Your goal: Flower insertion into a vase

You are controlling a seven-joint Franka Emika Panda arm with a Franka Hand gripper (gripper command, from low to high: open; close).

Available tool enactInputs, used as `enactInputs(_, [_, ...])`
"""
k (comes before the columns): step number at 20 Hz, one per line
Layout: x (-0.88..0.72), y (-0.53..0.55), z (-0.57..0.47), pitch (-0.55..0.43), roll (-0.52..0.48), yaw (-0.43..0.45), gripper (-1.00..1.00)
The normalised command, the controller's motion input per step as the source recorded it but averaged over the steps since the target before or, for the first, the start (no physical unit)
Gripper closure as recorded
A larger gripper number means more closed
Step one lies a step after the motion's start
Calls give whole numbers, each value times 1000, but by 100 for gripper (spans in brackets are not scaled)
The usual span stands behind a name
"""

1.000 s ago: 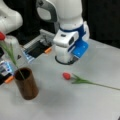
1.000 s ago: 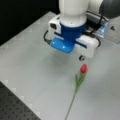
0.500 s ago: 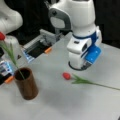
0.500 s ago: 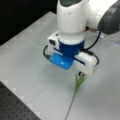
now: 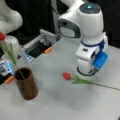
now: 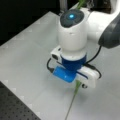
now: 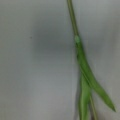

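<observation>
The vase (image 5: 26,83) is a dark brown cylinder standing at a front view's lower left. One flower stands in it, its green stem (image 5: 11,53) leaning left up to a red bud (image 5: 2,36). A second flower lies flat on the table, red bud (image 5: 66,75) to the left and stem (image 5: 100,84) running right. The gripper (image 5: 86,73) hangs low over that stem, just right of the bud; its fingers are hidden under the hand. In a front view the stem (image 6: 72,102) comes out below the hand (image 6: 75,75). The wrist view shows the stem and leaves (image 7: 86,72) close up.
A second white robot (image 5: 10,17) stands at a front view's upper left. Behind the vase is a grey open box (image 5: 37,47) with an orange piece (image 5: 48,50). A dark perforated board (image 6: 15,110) borders the table at a front view's lower left.
The arm has moved from behind the lying flower to right over its stem and come down closer to the table. The lying flower and the vase have not moved.
</observation>
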Motion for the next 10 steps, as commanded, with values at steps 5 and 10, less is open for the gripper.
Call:
enactInputs(5, [248, 130, -243, 31, -152, -126, -100])
enactInputs(10, [156, 31, -204, 64, -208, -21, -100])
